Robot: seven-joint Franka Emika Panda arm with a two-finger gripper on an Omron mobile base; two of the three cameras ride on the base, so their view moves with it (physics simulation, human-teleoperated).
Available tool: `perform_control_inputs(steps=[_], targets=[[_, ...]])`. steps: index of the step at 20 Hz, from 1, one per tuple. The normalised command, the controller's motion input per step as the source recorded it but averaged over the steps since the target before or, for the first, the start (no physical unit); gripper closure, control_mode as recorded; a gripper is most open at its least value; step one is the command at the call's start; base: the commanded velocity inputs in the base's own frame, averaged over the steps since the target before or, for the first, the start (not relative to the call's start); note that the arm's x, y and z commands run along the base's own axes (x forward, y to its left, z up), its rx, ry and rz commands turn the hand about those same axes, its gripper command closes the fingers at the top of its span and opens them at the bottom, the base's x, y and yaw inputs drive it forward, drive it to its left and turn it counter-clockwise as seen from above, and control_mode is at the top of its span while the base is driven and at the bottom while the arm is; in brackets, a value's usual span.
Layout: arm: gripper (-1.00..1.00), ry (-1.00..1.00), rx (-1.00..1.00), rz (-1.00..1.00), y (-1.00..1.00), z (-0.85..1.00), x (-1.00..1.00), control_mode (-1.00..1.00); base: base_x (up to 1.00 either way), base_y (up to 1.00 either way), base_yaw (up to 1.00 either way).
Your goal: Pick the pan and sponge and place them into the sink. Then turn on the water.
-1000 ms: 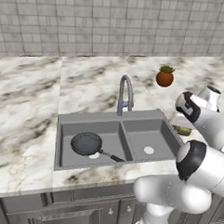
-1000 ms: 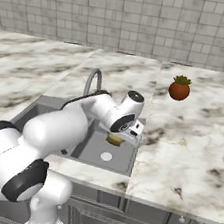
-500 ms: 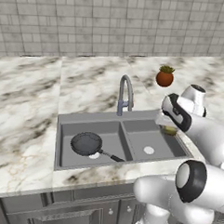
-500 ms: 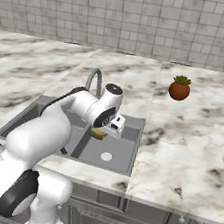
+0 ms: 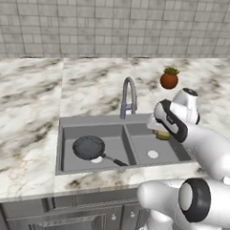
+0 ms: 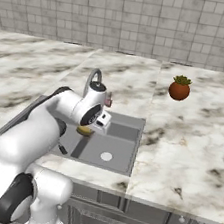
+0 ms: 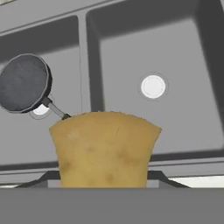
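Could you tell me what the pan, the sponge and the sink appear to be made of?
Pan: probably dark matte metal, judging by its even charcoal surface. Sponge: soft, porous-looking yellow foam, mottled with darker spots, held in the claw. Sink: smooth grey matte, metal or composite; cannot tell which.

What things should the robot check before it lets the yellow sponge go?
1. Sponge held: the sponge sits at the gripper, which looks shut on it. Ok.
2. Over the sink: in the hand view the right basin of the sink with its drain lies beyond the sponge. Ok.
3. Landing spot free: nothing lies in that basin. Ok.
4. Pan already in: the pan lies in the left basin. Ok.
5. Faucet out of the way: the faucet stands behind the gripper, apart from it. Ok.
6. How far the drop is: cannot tell.
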Motion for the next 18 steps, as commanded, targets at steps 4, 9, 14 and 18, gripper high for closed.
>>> perform_control_inputs(steps=[4,9,14,18], targets=[[1.00,0.00,0.00,0.00,0.47,0.00,0.05,-1.00,0.00,0.00,0.00],[1.00,0.00,0.00,0.00,0.49,0.00,0.09,-1.00,0.00,0.00,0.00],[1.00,0.00,0.00,0.00,0.51,0.00,0.15,-1.00,0.00,0.00,0.00],[1.00,0.00,-0.02,0.00,0.53,-0.04,0.26,-1.00,0.00,0.00,0.00]])
